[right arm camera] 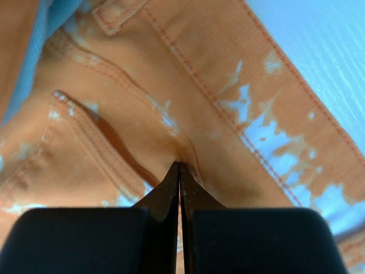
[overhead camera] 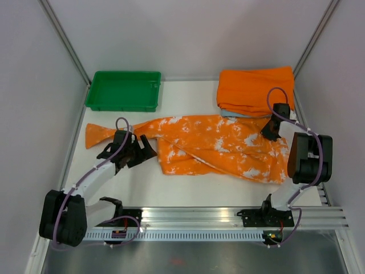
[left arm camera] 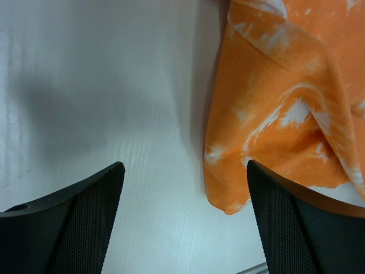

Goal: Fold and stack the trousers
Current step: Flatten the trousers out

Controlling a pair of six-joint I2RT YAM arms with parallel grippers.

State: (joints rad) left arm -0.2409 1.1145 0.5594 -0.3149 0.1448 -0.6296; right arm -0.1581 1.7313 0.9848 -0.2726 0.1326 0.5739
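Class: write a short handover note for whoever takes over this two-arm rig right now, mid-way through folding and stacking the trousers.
Left gripper: open, over bare table beside a trouser leg end, holding nothing.
Right gripper: shut, apparently pinching a fold of the trousers near the pocket seam at the waist end.
Trousers: spread across the table's middle, waist to the right, one leg trailing far left.
Folded pile: plain orange cloth over light blue cloth, back right.
Done: no neat fold yet.
Left: fold the trousers, then stack them.
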